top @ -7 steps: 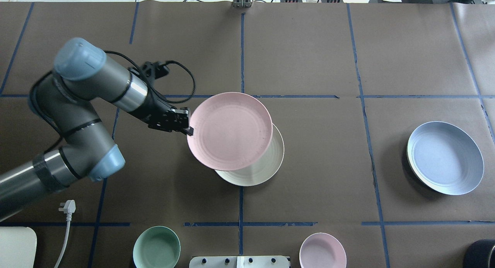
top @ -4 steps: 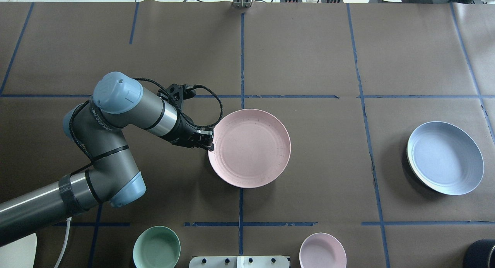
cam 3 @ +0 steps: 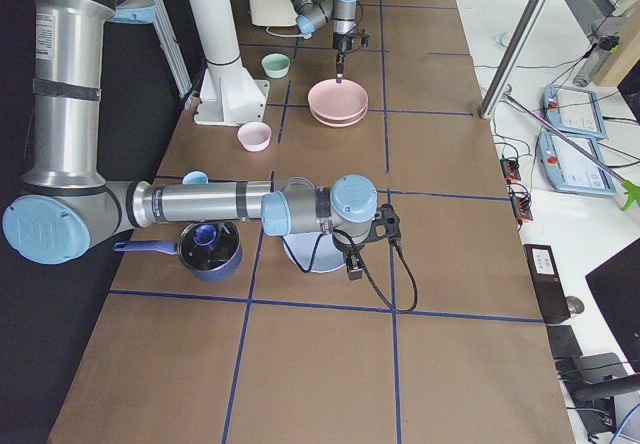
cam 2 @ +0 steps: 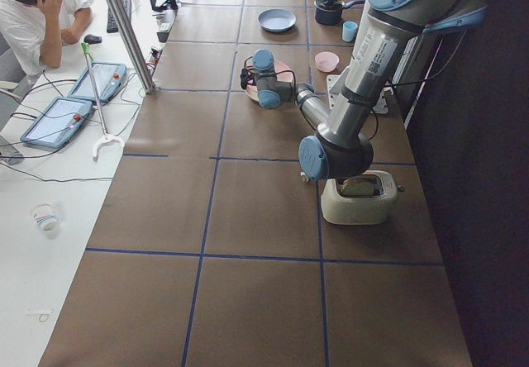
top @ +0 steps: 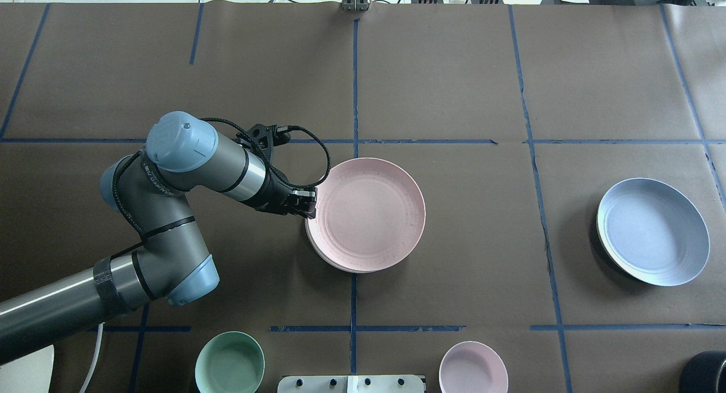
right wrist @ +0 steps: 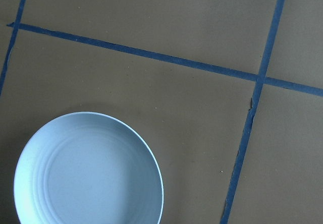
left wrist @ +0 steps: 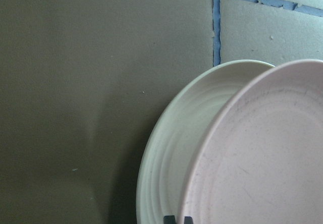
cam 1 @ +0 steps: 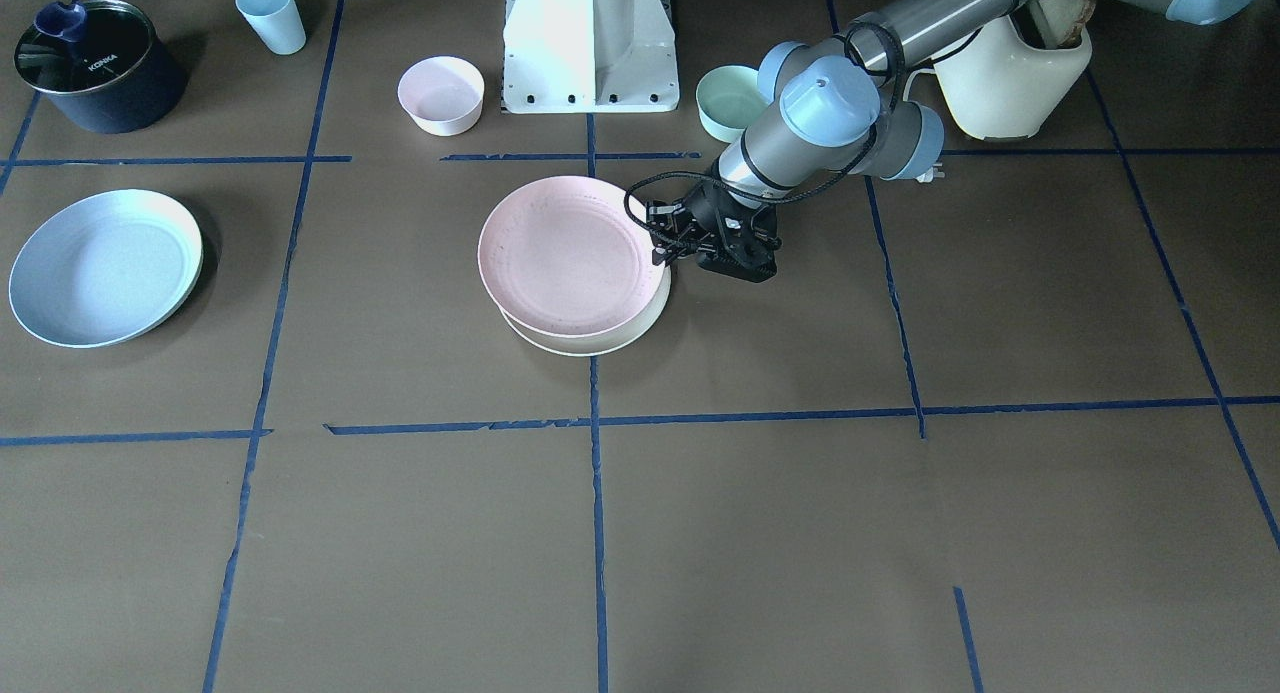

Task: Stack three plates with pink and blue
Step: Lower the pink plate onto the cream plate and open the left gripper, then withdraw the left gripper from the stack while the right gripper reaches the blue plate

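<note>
The pale pink plate (top: 367,214) lies on the cream-white plate (top: 327,258) at the table's middle, shifted a little so that the cream rim shows at the near left. My left gripper (top: 308,204) is shut on the pink plate's left rim. The left wrist view shows the pink plate (left wrist: 262,158) over the cream plate (left wrist: 171,153). The light blue plate (top: 652,231) lies alone at the far right and shows in the right wrist view (right wrist: 86,173). My right gripper (cam 3: 350,266) shows only in the exterior right view, and I cannot tell whether it is open or shut.
A mint bowl (top: 229,363) and a small pink bowl (top: 473,367) stand at the near edge beside the robot's base (cam 1: 590,43). A dark pot (cam 1: 95,63), a light blue cup (cam 1: 272,15) and a cream appliance (cam 1: 1010,73) stand along the robot's side.
My left gripper has carried the pink plate to the right and down, from up-left of the cream plate to on top of it. The blue plate has not moved.
</note>
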{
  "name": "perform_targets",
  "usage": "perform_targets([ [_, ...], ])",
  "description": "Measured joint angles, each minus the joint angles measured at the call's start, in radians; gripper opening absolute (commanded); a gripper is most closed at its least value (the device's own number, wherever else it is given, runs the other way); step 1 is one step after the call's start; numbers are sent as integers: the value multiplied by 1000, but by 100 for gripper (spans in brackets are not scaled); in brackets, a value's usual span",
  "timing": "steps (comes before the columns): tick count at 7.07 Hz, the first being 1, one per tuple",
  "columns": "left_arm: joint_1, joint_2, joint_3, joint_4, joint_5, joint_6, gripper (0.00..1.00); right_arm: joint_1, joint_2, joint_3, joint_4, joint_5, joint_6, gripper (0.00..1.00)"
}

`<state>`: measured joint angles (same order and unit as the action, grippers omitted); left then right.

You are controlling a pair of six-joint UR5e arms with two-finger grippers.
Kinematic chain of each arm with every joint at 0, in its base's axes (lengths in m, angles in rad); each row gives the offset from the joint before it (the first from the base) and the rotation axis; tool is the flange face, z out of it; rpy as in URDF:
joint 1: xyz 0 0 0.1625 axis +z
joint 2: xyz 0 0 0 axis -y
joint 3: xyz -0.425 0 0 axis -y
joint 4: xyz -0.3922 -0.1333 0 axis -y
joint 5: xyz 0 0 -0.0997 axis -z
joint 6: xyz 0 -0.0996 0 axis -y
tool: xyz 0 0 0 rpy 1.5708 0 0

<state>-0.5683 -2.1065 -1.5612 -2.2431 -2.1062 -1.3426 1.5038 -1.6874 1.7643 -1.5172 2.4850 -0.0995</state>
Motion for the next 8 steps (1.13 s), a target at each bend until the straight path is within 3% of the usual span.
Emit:
perform_targets([
  [3, -20, 52, -76, 2, 20, -6, 100, -85, -11, -3, 18, -6, 83, 100],
  [4, -45, 98, -131, 8, 12, -7, 100, -135, -18, -17, 87, -15, 180, 100],
  [5, -71, 136, -174, 17, -4, -8, 100, -189, -29, -52, 213, -40, 295, 99],
  [7, -108, 172, -216, 29, -29, -10, 100, -317, -64, -211, 672, -139, 592, 98],
  [8, -113, 177, -229, 42, -31, -11, 100, -359, -71, -287, 847, -159, 707, 88],
])
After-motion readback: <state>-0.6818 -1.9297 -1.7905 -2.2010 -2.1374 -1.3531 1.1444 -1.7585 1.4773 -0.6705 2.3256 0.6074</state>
